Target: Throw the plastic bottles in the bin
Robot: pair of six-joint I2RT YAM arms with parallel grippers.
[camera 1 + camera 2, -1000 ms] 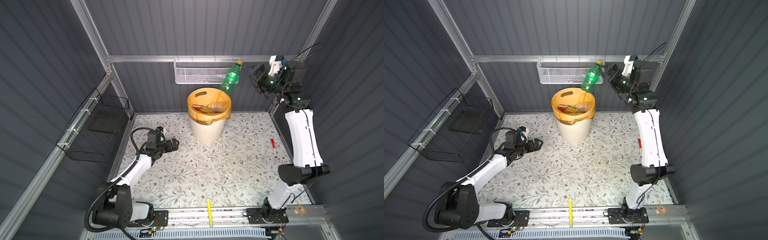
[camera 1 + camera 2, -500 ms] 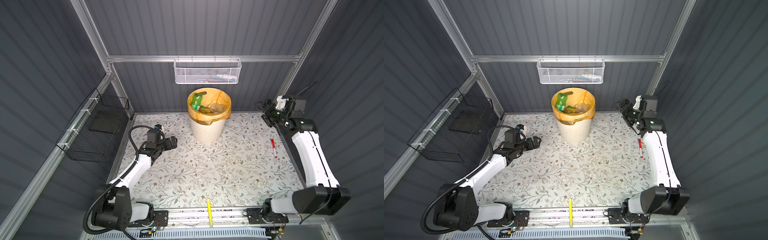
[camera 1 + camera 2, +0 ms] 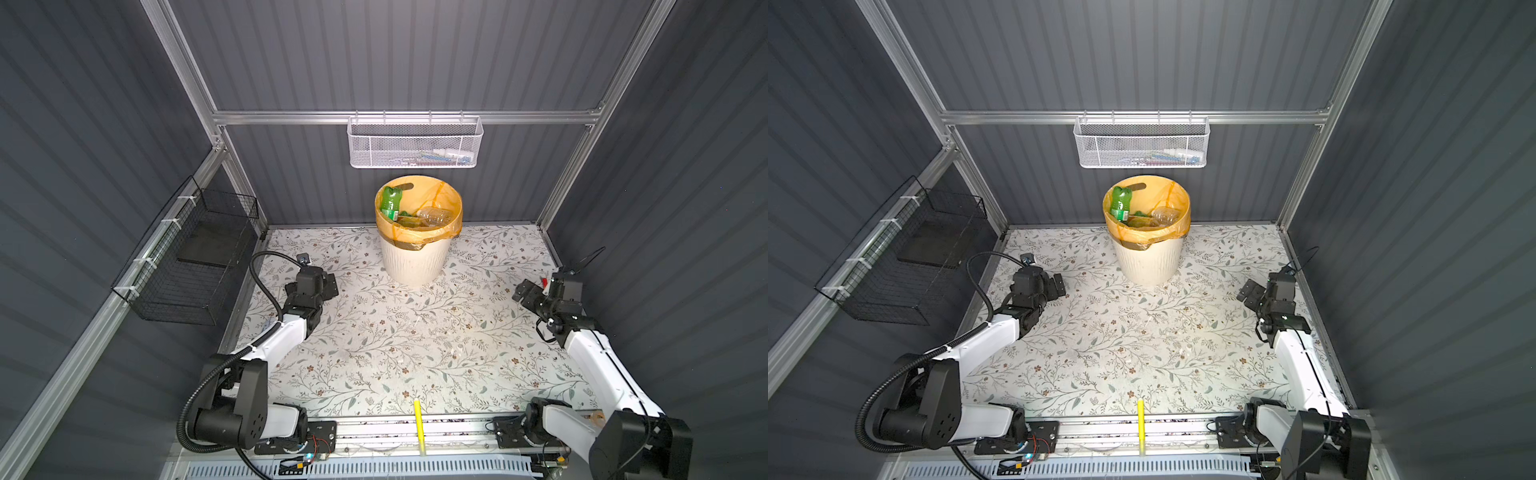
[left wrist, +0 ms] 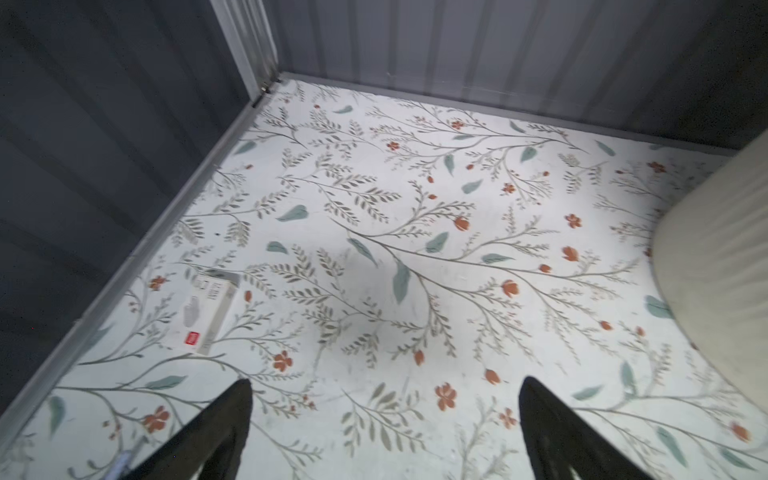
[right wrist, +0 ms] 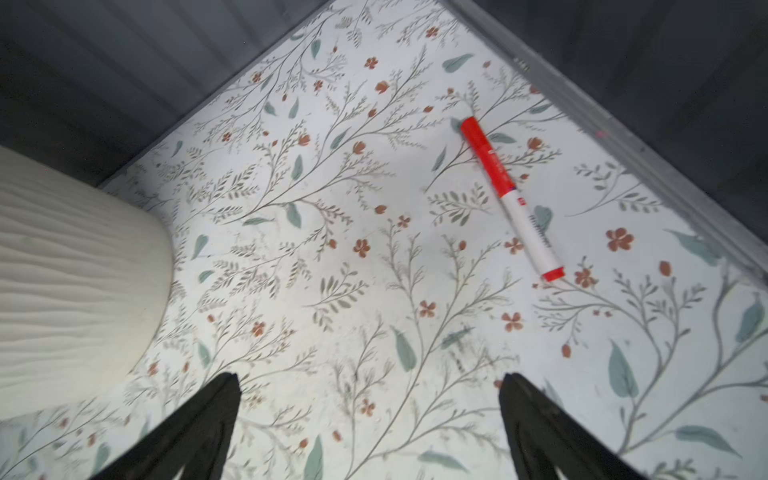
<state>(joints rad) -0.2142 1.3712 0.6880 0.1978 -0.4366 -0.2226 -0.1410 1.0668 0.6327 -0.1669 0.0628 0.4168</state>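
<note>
The bin, a cream ribbed bucket with an orange-yellow liner, stands at the back middle of the floral mat. Inside it, plastic bottles show in both top views: a green one leaning on the left wall and a clear one lying on others. My left gripper hovers low, left of the bin, open and empty. My right gripper sits low at the right, open and empty. The bin's wall shows in both wrist views.
A red and white marker lies by the right wall. A yellow marker lies at the front edge. A small white box rests near the left wall. A white mesh basket hangs on the back wall, a black wire basket on the left wall.
The green bottle, in the air beside my raised right gripper above the bin a second ago, now lies in the bin. My right arm has swung down and back to the right. The left arm moved a little way at the same height.
</note>
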